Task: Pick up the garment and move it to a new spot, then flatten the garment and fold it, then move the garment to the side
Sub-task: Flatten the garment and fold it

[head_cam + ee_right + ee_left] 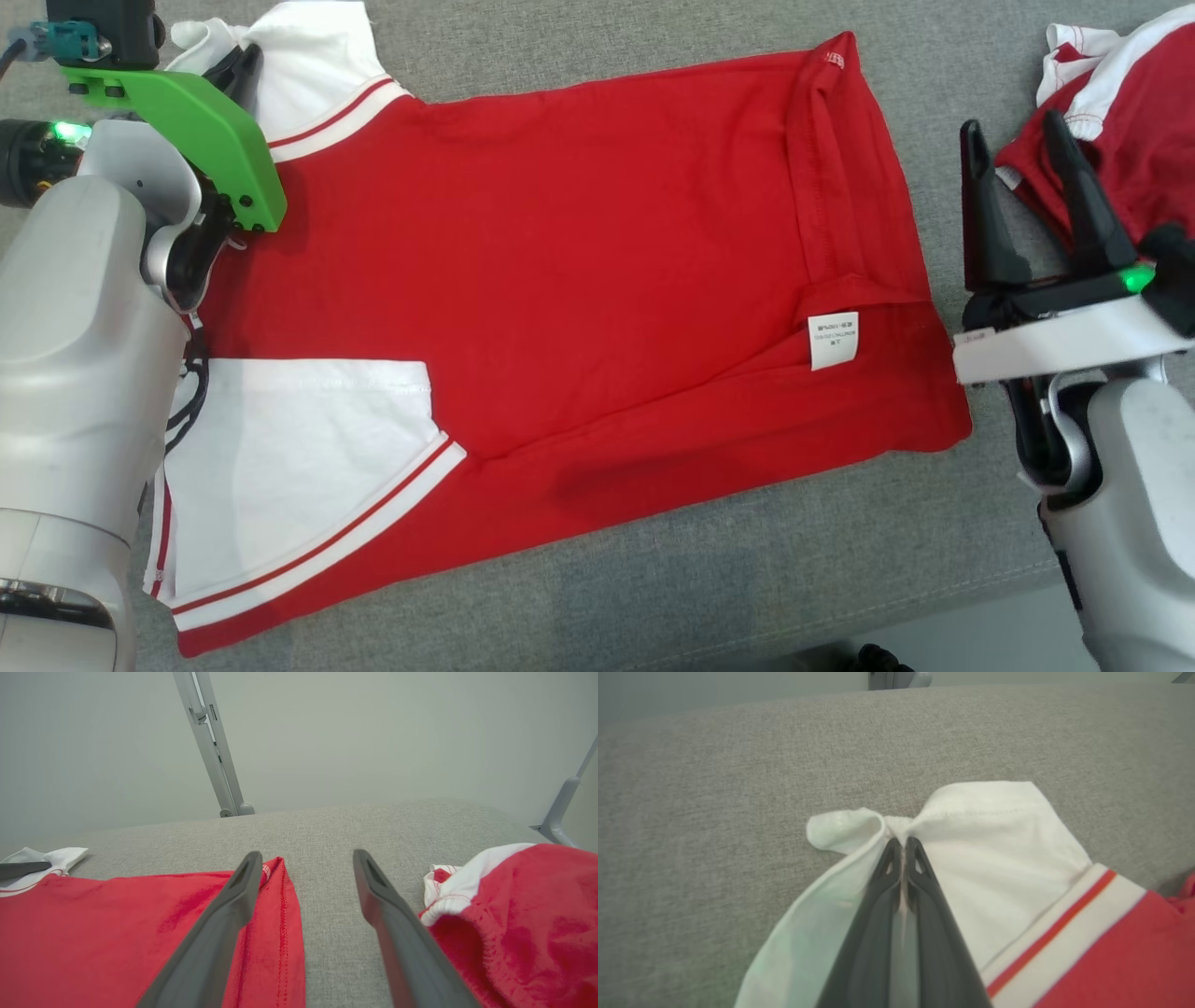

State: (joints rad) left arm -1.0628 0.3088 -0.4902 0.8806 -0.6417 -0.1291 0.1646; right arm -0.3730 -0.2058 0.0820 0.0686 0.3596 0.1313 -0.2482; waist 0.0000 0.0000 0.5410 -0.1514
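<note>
With your left gripper (902,842) clamped on the white sleeve (999,830) of the red cotton shirt (579,280) and right gripper (307,854) spread empty, draw it outward, low and gently.

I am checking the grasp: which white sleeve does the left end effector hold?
The far sleeve, bunched in the shut left end effector; the near sleeve lies flat on the surface.

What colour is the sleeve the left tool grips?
The sleeve is white, edged by a red stripe; clearest in the left wrist view.
</note>
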